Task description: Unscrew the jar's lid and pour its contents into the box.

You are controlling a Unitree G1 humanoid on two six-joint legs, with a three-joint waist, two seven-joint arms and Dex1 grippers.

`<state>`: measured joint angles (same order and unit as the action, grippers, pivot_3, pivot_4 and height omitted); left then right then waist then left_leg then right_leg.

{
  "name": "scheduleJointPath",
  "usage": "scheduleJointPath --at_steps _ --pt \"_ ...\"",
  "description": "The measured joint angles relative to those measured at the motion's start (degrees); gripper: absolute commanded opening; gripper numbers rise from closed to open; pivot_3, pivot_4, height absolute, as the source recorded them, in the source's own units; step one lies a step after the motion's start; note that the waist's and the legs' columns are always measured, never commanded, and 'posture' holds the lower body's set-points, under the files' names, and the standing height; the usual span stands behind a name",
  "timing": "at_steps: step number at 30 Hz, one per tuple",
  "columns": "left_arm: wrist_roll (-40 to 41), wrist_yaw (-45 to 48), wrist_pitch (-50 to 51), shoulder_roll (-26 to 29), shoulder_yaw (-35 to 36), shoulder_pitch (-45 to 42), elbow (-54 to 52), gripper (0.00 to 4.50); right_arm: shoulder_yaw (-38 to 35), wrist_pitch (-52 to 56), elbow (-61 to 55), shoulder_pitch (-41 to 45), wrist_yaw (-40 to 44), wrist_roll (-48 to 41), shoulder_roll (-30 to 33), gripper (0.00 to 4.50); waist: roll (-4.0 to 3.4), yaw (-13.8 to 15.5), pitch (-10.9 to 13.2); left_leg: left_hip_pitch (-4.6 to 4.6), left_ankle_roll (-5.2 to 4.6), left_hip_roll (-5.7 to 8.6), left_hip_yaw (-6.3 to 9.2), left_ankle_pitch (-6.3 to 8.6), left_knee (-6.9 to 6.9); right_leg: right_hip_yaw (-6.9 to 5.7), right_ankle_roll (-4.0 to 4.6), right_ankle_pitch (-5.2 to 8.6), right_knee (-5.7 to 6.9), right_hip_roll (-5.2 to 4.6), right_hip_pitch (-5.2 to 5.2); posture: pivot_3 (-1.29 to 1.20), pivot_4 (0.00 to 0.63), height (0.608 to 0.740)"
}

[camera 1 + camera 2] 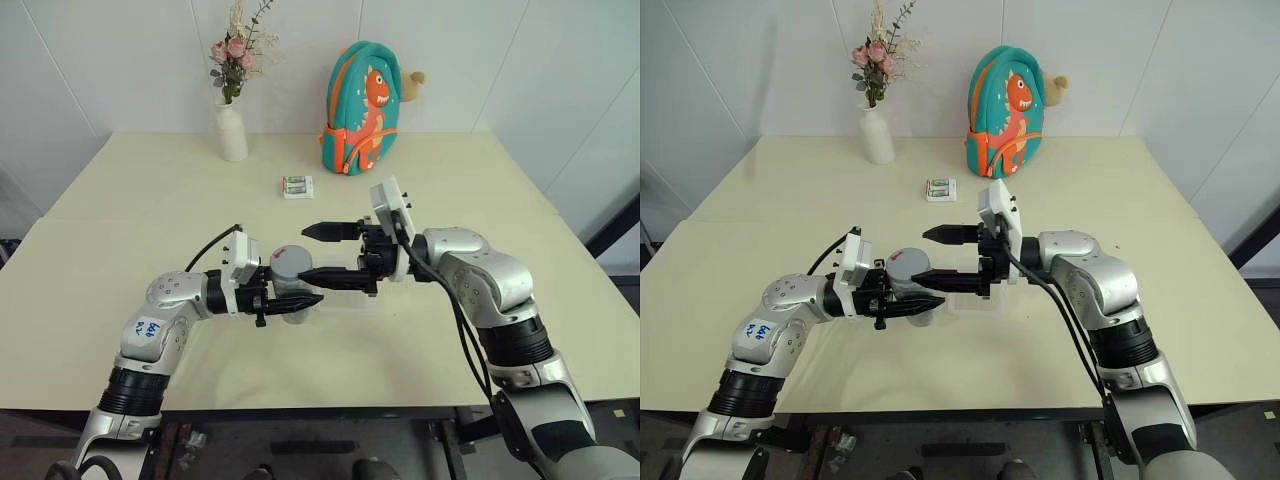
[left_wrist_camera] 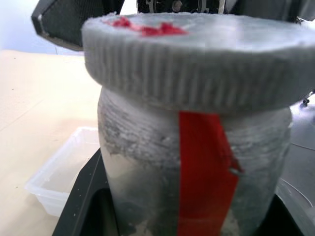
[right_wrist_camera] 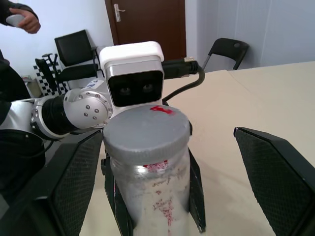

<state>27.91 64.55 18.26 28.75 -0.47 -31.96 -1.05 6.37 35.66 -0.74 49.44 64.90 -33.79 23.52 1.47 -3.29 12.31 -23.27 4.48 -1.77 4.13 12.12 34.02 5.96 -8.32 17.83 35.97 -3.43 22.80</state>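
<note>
The left gripper (image 1: 300, 302) was clamped shut on the body of the jar (image 1: 292, 287), fingers level and pointing toward the right arm, holding the jar upright above the table (image 1: 120, 230). This hold looked chosen to pin the body against rotation while leaving the lid (image 3: 146, 132) exposed on top; in the left wrist view the ribbed grey lid (image 2: 197, 64) sat fully on the jar, with the red label strip running down the side below it. The right gripper (image 1: 325, 254) stood wide open and held nothing, its two fingers level and pointing back toward the left arm, one finger on each side of the lid and clear of it. In the right wrist view the lid lay between the spread fingers (image 3: 275, 172) with a gap at both sides. Judged step: the right gripper was set to grasp the lid, unscrewing not begun. The box (image 1: 970, 285) lay on the table just beneath and beyond the held jar, near both grippers; a corner of it showed beside the jar in the left wrist view (image 2: 59, 172). Its placement under the jar should keep the pour short. The contents could not be made out through the frosted wall. Both forearms met in front of the robot, wrists bent inward so the grippers faced each other. Farther off stood a small packet (image 1: 297, 186), a vase of flowers (image 1: 232, 125) and a dinosaur backpack (image 1: 362, 108). A person's hand (image 3: 22, 18) showed in the background.
</note>
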Motion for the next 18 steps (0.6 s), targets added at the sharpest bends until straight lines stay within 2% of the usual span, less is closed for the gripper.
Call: scheduleJointPath --at_steps 11,18 --pt "0.01 0.19 0.00 0.09 0.01 -0.01 -0.01 1.99 0.01 3.29 -2.19 -0.84 2.57 -2.77 0.66 4.46 0.00 0.03 0.00 0.00 0.00 0.00 0.00 0.00 0.01 0.00 0.00 0.00 0.00 0.00 0.00 0.00 0.150 0.740" --pt "0.02 0.58 0.00 -0.03 -0.01 -0.01 0.00 1.99 1.91 2.56 -1.92 2.12 1.16 -1.56 -3.18 4.46 0.00 -0.05 0.00 0.00 0.00 0.00 0.00 0.00 0.01 0.00 0.00 0.00 0.01 0.00 0.00 0.00 0.150 0.740"
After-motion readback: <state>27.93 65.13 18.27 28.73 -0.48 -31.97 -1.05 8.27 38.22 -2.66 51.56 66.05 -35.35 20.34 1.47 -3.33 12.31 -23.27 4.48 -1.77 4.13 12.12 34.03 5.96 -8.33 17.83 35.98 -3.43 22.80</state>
